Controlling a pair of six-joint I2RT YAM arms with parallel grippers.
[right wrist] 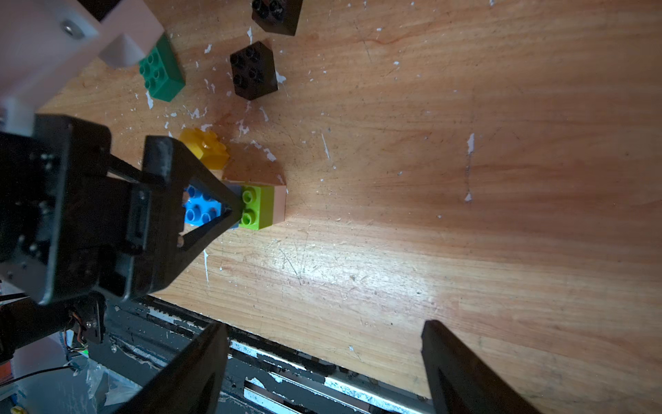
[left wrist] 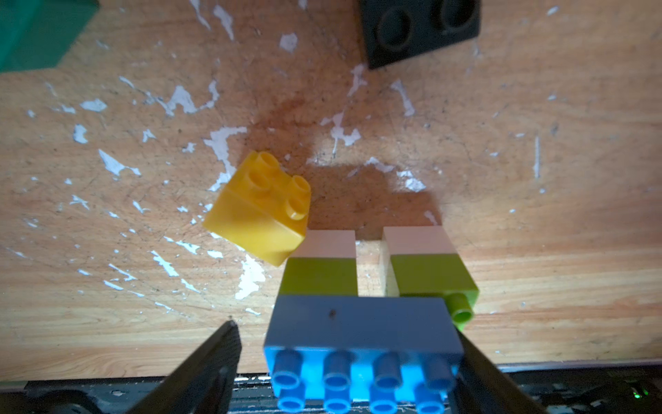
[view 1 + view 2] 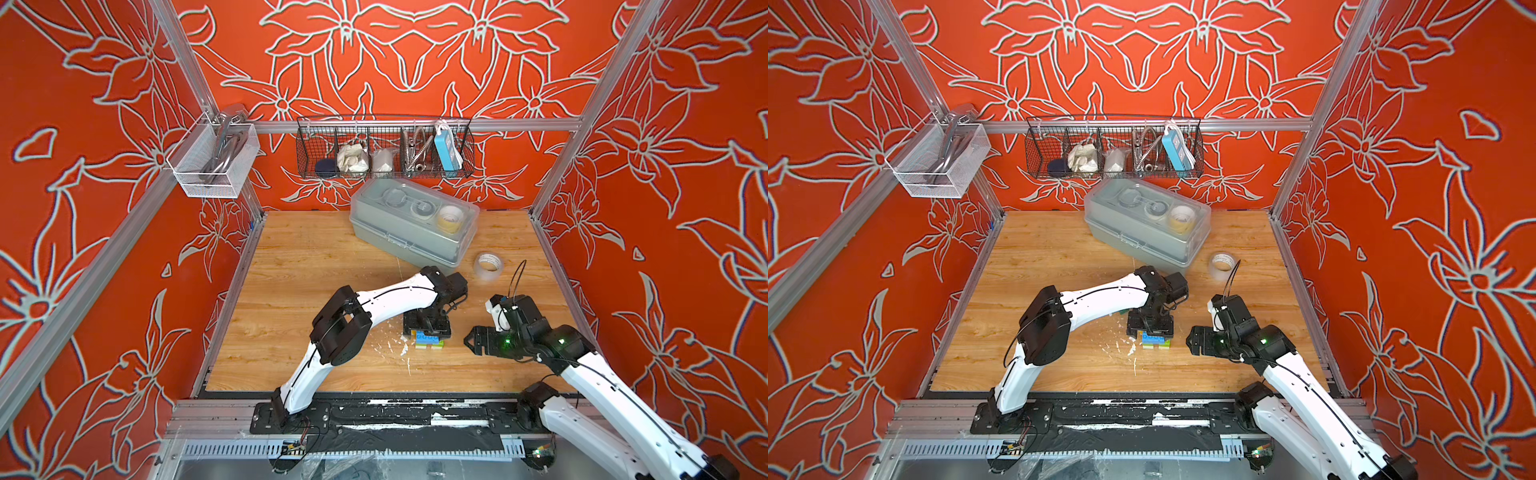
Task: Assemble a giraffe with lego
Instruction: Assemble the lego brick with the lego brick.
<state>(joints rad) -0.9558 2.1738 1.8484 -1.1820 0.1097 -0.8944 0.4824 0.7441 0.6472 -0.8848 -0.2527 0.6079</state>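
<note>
The giraffe point(image 2: 369, 315), only white-and-lime legs and blue body built, stands between the fingers of the left gripper point(image 2: 346, 328). The jaws are spread wider than the body, with a gap on one side. A tilted yellow brick point(image 2: 259, 211) sits just beyond the fingertips, beside one leg. The right gripper point(image 1: 324, 325) hangs wide and empty, well to the side of the figure.

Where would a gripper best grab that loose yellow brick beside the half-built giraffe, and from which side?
Likely from straight above, closing on two opposite smooth side walls of the yellow brick. Its studs face sideways, leaving two other sides flat. It sits askew to the blue body, a corner close by a white leg, so the jaws should turn to match.
</note>
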